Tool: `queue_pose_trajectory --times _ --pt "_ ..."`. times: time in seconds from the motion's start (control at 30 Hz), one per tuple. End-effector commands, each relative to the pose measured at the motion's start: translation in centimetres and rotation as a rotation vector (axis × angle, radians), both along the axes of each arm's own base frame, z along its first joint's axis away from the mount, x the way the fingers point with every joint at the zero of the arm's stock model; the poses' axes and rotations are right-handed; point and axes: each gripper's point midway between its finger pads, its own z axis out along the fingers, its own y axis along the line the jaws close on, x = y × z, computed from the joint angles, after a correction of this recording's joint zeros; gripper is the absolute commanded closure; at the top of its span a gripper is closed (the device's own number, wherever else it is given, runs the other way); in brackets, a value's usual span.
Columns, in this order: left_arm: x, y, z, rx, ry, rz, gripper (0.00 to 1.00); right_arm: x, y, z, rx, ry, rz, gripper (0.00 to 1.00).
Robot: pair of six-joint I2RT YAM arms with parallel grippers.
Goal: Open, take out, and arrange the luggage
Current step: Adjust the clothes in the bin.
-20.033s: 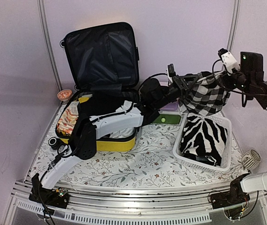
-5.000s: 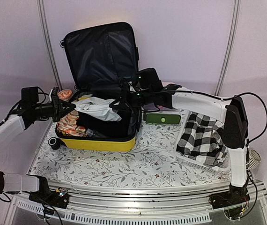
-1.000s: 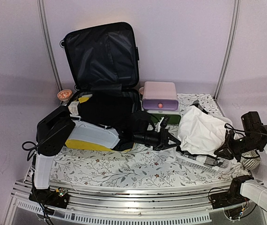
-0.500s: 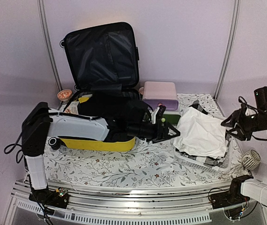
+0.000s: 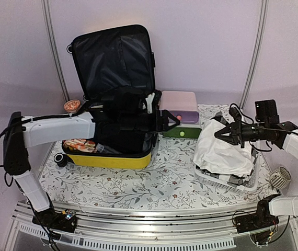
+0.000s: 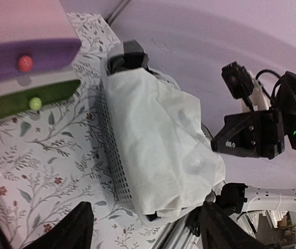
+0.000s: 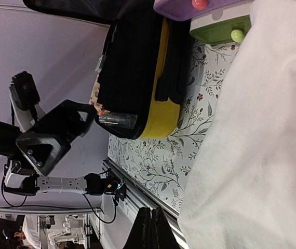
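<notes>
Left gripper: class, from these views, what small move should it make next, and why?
Probably swing the left gripper toward the patterned cloth at the left end of the luggage and lower it. Its jaws stand open and empty near the case's right edge, the white cloth lies on the basket, and the open case holds more things.

Floral-print table: bears open yellow luggage left, pink-and-green drawer box behind, white mesh basket right.
</notes>
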Motion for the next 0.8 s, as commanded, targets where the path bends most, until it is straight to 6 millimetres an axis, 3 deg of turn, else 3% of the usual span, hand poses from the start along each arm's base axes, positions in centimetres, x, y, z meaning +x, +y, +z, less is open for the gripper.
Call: queue_pose_trajectory --times 0.0,0.1,0.2,0.33,0.4,0.5,0.77 --pt "2.7 5.2 4.5 0.043 -0.152 0.130 0.28 1.1 2.1 0.0 0.059 -0.073 0.065 0.98" --pt "3.4 7.3 5.2 0.051 -0.172 0.170 0.28 1.1 0.4 -5.7 -0.063 0.048 -0.024 0.98" --pt "3.7 8.9 5.3 0.059 -0.179 0.203 0.27 -0.4 -1.2 -11.7 -0.145 0.158 -0.098 0.99" --pt "4.0 9.8 4.8 0.067 -0.172 0.222 0.27 -2.7 -3.7 -17.9 -0.200 0.315 -0.255 0.99" --pt "4.0 9.9 4.5 0.073 -0.167 0.220 0.27 -3.4 -6.0 -19.7 -0.296 0.372 -0.371 0.99" --pt "4.1 10.0 4.2 0.078 -0.167 0.224 0.27 -2.8 -7.7 -18.5 -0.325 0.336 -0.483 0.99" --pt "4.4 10.3 5.0 0.067 -0.186 0.228 0.27 1.3 -3.9 -7.2 -0.207 0.030 -0.277 0.98"
